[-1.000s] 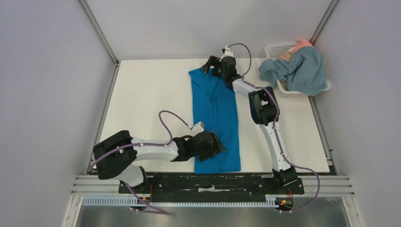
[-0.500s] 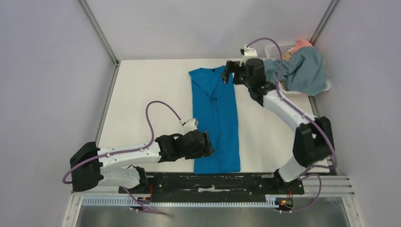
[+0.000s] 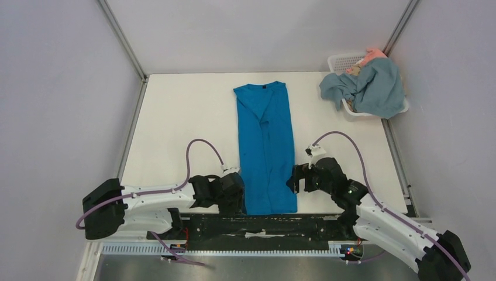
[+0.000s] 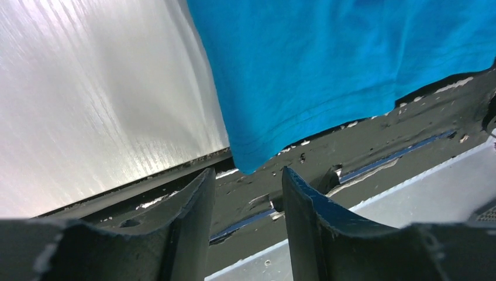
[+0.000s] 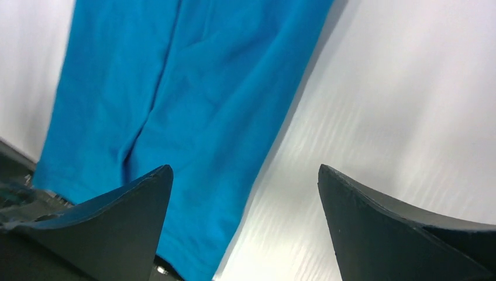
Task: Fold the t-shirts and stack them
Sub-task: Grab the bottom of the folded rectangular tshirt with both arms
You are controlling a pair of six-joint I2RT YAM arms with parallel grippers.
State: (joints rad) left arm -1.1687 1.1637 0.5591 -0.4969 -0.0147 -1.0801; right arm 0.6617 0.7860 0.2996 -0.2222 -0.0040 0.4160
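Observation:
The cobalt-blue t-shirt [image 3: 266, 146] lies as a long narrow strip down the middle of the white table [image 3: 175, 129], collar at the far end, hem over the near edge. My left gripper [image 3: 238, 200] is open and empty beside its near left corner, which shows in the left wrist view [image 4: 257, 155]. My right gripper [image 3: 294, 182] is open and empty beside the near right edge; the shirt shows in the right wrist view [image 5: 175, 99]. The grey-blue t-shirt [image 3: 374, 88] drapes over the basket, with salmon-pink cloth [image 3: 374, 55] behind it.
The white lattice basket [image 3: 342, 61] stands at the far right corner of the table. A black rail [image 3: 263, 225] runs along the table's near edge under the shirt's hem. Grey walls close in the left, back and right sides.
My right arm has swung back from the shirt's collar to the near right corner. My left gripper has slid down to the near left corner.

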